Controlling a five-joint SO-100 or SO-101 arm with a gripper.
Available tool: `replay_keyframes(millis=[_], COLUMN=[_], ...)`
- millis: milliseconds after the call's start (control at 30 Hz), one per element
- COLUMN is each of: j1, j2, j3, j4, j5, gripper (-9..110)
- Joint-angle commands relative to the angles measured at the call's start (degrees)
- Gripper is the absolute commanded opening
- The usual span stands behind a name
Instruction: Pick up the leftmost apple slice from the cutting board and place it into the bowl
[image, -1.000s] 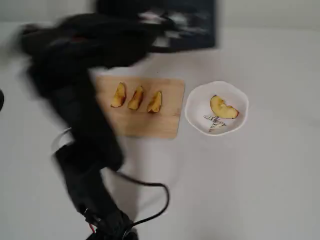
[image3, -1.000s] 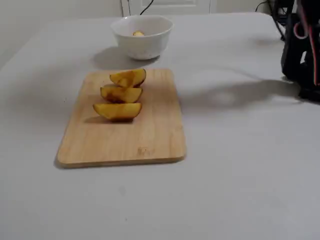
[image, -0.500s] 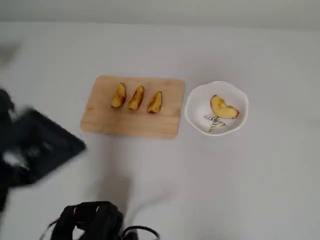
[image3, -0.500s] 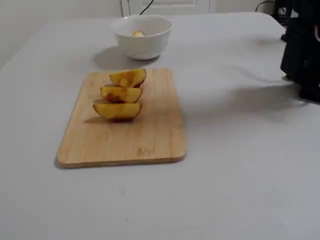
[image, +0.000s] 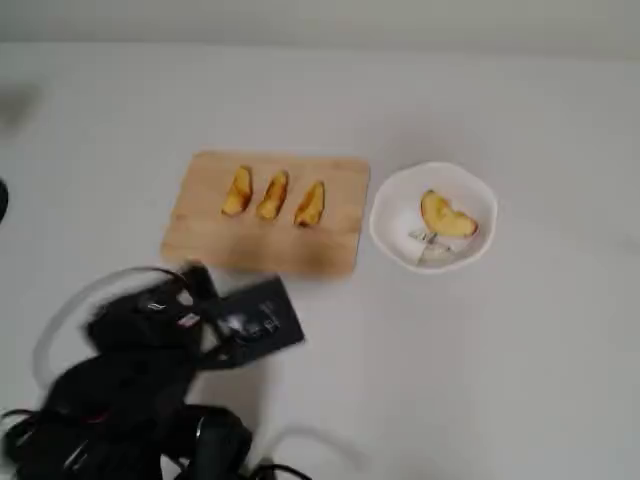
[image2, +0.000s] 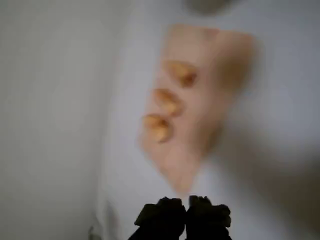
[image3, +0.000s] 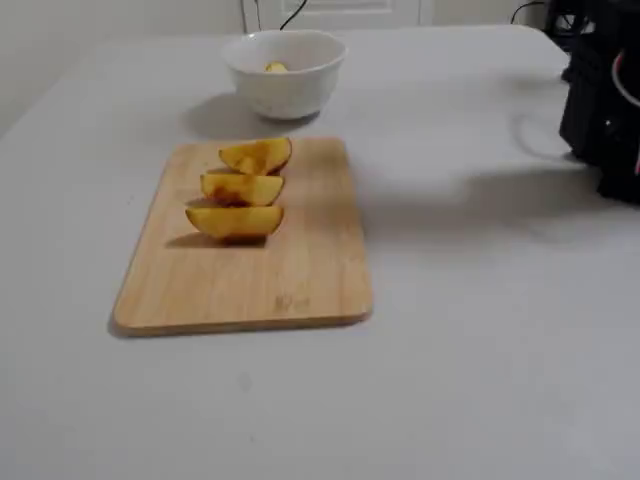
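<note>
The broad apple slice (image: 445, 215) lies inside the white scalloped bowl (image: 395, 215), right of the cutting board (image: 330, 250) in the overhead view. In the fixed view only its top (image3: 275, 67) peeks over the bowl (image3: 285, 95) rim. Three narrower yellow slices (image: 272, 195) stand in a row on the board (image3: 250, 290). In the blurred wrist view my gripper (image2: 187, 212) sits at the bottom edge, fingertips together and empty, well short of the board (image2: 220, 55). My arm (image: 150, 380) is a dark blur in front of the board's left corner.
Black cables (image: 60, 320) loop around the arm at the lower left of the overhead view. The arm's dark base (image3: 605, 110) stands at the right edge of the fixed view. The table is plain white all around the board and bowl.
The arm has swung quickly, from over the board's left side out to the left, and now sits low in front of the board. Slices, board and bowl have not moved.
</note>
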Motion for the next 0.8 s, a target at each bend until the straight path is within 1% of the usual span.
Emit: replay_keyframes(millis=[0, 67, 200, 300, 767], j1=[3.5, 4.7, 4.4, 5.3, 5.1], j2=[0.7, 0.6, 0.6, 0.6, 0.6], j3=[13.9, 19.3, 25.3, 25.7, 25.7], j4=[-8.3, -11.0, -11.5, -11.8, -11.8], j5=[0.7, 0.7, 2.0, 3.3, 3.1], gripper=[0, 0, 0, 0, 0])
